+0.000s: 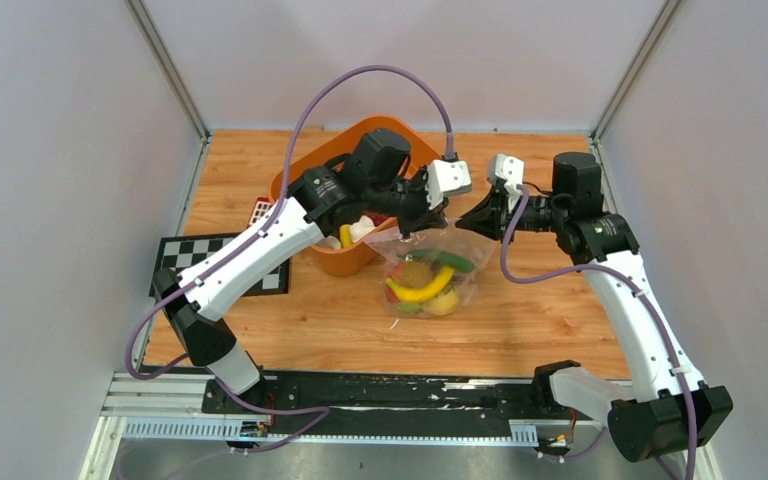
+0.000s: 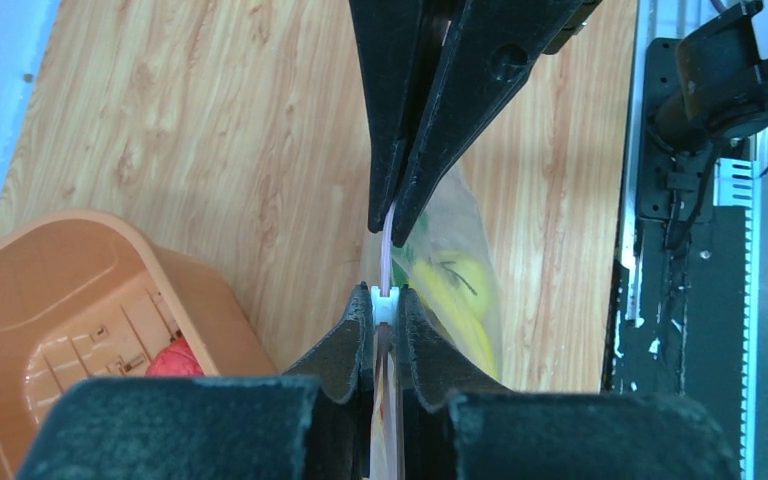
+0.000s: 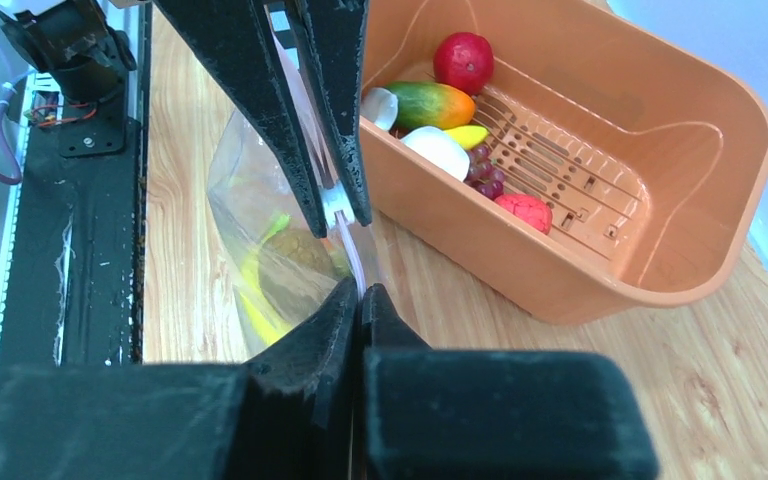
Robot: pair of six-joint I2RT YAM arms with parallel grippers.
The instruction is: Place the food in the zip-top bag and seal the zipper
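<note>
I'm clenching both left gripper and right gripper on the zipper, most of it hidden between them. The zip-top bag is sagging below, just beside the orange basket, over the wooden table; plain grey walls all round.

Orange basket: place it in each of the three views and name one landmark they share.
Top external: the orange basket sits just left of centre, upper half.
Left wrist: basket in the bottom left corner.
Right wrist: basket fills the upper right.
Shared landmark: the clear bag beside it.
</note>
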